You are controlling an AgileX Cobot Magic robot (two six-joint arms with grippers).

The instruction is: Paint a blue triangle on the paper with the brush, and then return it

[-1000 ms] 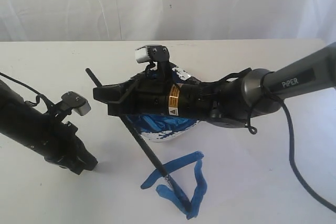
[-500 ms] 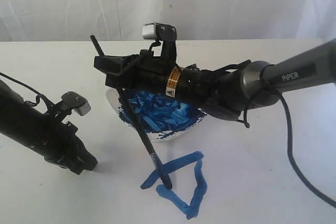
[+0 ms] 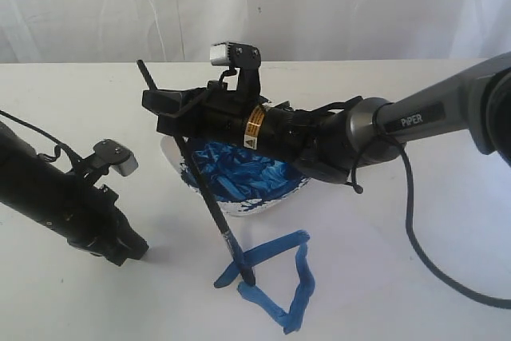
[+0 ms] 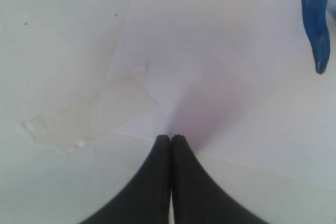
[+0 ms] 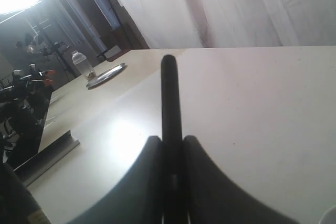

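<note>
My right gripper (image 3: 160, 111) reaches in from the right and is shut on the upper shaft of the thin black brush (image 3: 209, 205). The brush slants steeply down, and its dark tip rests at the left corner of the blue triangle (image 3: 302, 277) on the paper (image 3: 383, 277). In the right wrist view the brush handle (image 5: 170, 98) stands out between the shut jaws of the right gripper (image 5: 171, 142). My left gripper (image 3: 132, 251) lies low at the left, shut and empty. The left wrist view shows the left gripper (image 4: 170, 137) at the paper's (image 4: 220, 51) edge, with a blue stroke (image 4: 315, 19) beyond.
A white dish (image 3: 180, 172) smeared with dark-blue paint sits under the right arm, just behind the triangle. A strip of clear tape (image 4: 89, 114) holds the paper's corner. A white curtain hangs behind the table. A bottle (image 5: 81, 64) and plate (image 5: 105, 74) stand far off.
The right gripper rose and swung the brush steeper, uncovering the dish. The tip travelled from the triangle's lower right corner to its left corner. The left arm stayed still.
</note>
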